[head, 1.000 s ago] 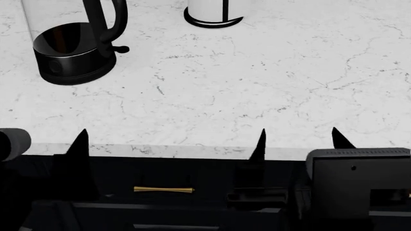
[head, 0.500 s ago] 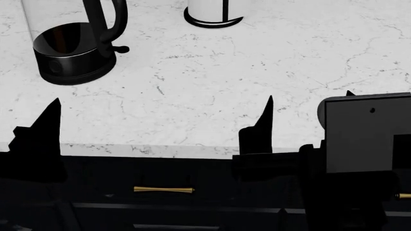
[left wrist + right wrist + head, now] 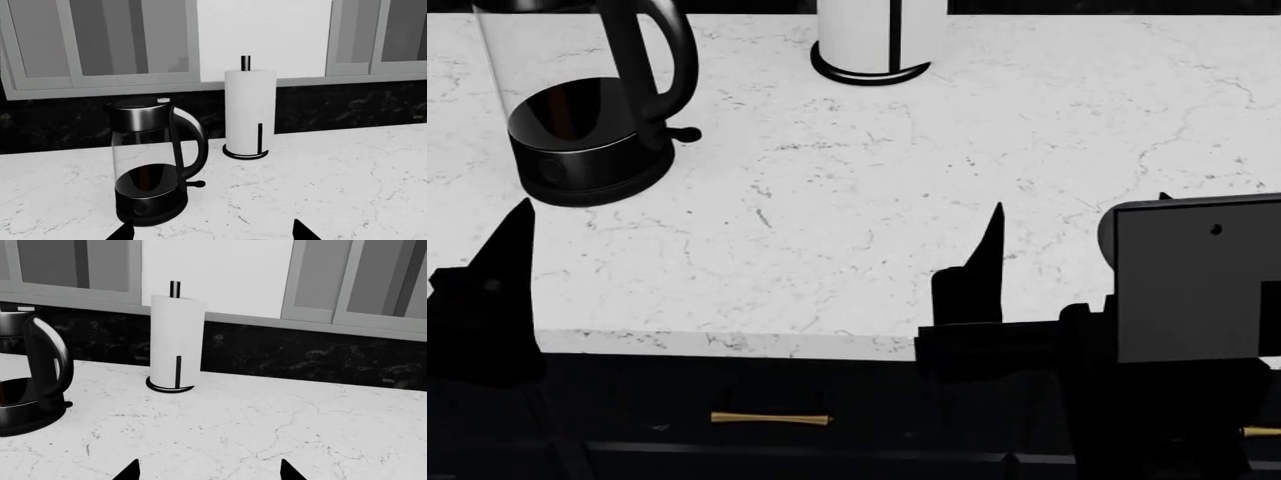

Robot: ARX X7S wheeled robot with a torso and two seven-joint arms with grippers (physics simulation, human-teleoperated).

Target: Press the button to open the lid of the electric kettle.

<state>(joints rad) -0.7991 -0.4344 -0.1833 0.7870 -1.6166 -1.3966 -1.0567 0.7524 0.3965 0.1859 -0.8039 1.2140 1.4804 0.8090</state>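
I'm looking for writing and finding none: no brand or label is showing on the kettle [image 3: 152,162], and its base is only carrying a faint round mark I can't read.

The kettle is standing upright at the far left of the marble counter [image 3: 961,150], handle turned to the right, with the small ball-tipped switch [image 3: 687,134] poking out near the base. My head camera is cutting off its top, so the left wrist camera is giving me the lid [image 3: 140,112], sitting closed and level on the glass, and the button [image 3: 162,100], a small pale disc on the lid's top just above the handle. The right wrist camera is catching the kettle only at its edge, handle and base mostly.

The paper-towel roll [image 3: 249,112] is standing on its black ring stand to the right of the kettle and farther back, well apart from it; the wrist cameras are showing its whole height against the dark backsplash and grey cabinets, the head camera only its foot.

My left pincer [image 3: 212,232] is hanging released, tips spread wide, at the near edge in front of the kettle and touching nothing. My right pincer [image 3: 208,471] is likewise spread and holding nothing, near the counter's front edge, further right.
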